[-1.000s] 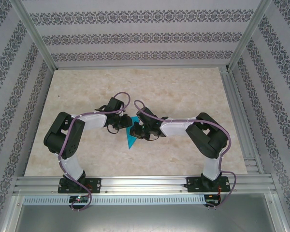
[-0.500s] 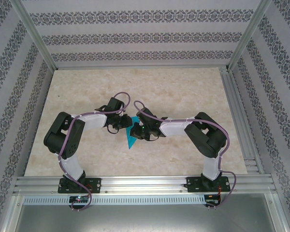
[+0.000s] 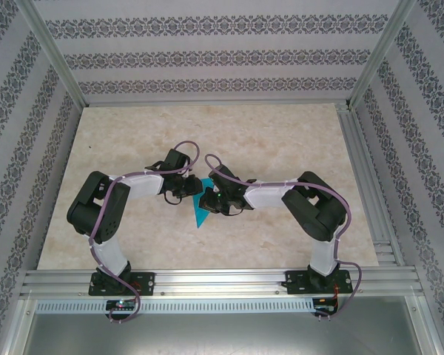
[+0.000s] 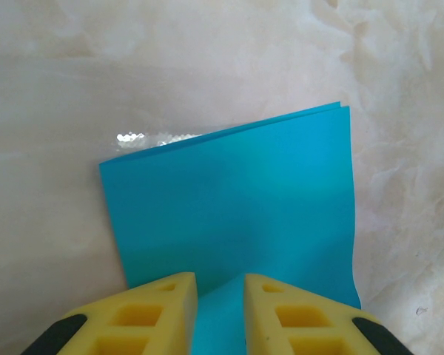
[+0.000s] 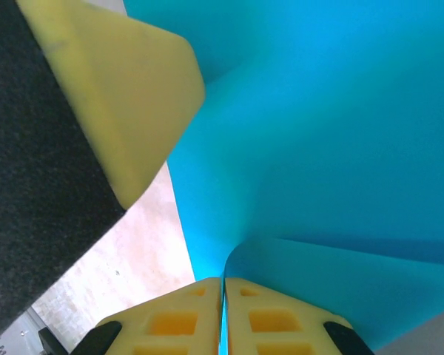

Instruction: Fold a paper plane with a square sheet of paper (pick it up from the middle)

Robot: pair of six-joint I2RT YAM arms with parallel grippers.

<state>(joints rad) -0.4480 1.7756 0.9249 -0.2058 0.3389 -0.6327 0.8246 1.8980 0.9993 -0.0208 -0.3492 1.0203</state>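
Half the paper plane [image 3: 200,214] is hidden; right pincer [image 5: 223,280] pinches it, left pincer [image 4: 220,276] narrow, hold unclear.

The table [image 3: 133,133] is bare across its far half and toward both outer edges, so a gripper could travel there freely. The middle is crowded: the left gripper [image 3: 194,193] and right gripper [image 3: 206,199] meet tip to tip over the paper plane [image 3: 200,217], with no passable gap between the 2. The bent left arm [image 3: 103,211] and right arm [image 3: 318,207] block sideways approaches nearer the front. Patterned walls [image 3: 222,55] and metal posts [image 3: 52,52] close off 3 sides.
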